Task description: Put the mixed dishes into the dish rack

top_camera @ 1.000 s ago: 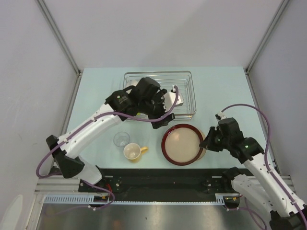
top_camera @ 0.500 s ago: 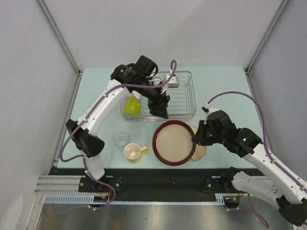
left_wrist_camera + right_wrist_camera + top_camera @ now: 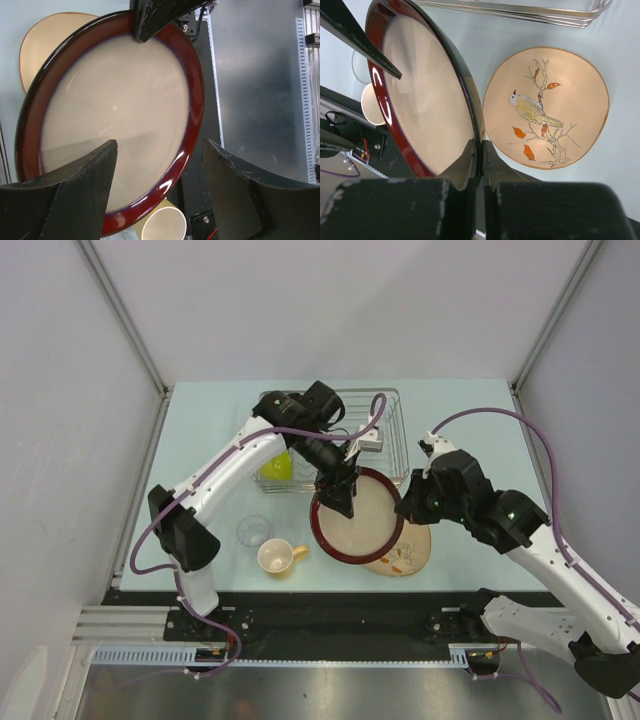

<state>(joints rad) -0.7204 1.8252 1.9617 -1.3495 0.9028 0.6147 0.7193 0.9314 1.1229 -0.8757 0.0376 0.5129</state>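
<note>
My right gripper point(image 3: 405, 510) is shut on the right rim of the dark-red-rimmed beige plate point(image 3: 357, 515) and holds it tilted above the table; the right wrist view shows the pinch point(image 3: 481, 147) on the plate point(image 3: 425, 100). My left gripper point(image 3: 338, 495) is open, its jaws either side of the plate's near rim point(image 3: 195, 100) in the left wrist view point(image 3: 160, 145). The cream floral plate point(image 3: 405, 555) lies flat on the table under and right of it. The lime-green bowl point(image 3: 276, 468) sits in the dish rack point(image 3: 395, 410). The mug point(image 3: 278, 557) and clear glass point(image 3: 253, 531) stand front left. The white bowl is not visible.
The rack's front rail point(image 3: 520, 12) runs just beyond the floral plate point(image 3: 547, 107). The left arm stretches over the rack's middle. The black base rail point(image 3: 330, 615) lies along the table's near edge, close below the mug.
The right gripper has lifted and tilted the red-rimmed plate and carried it left, uncovering the floral plate. The left gripper has moved only slightly and is now at the plate's left rim.
</note>
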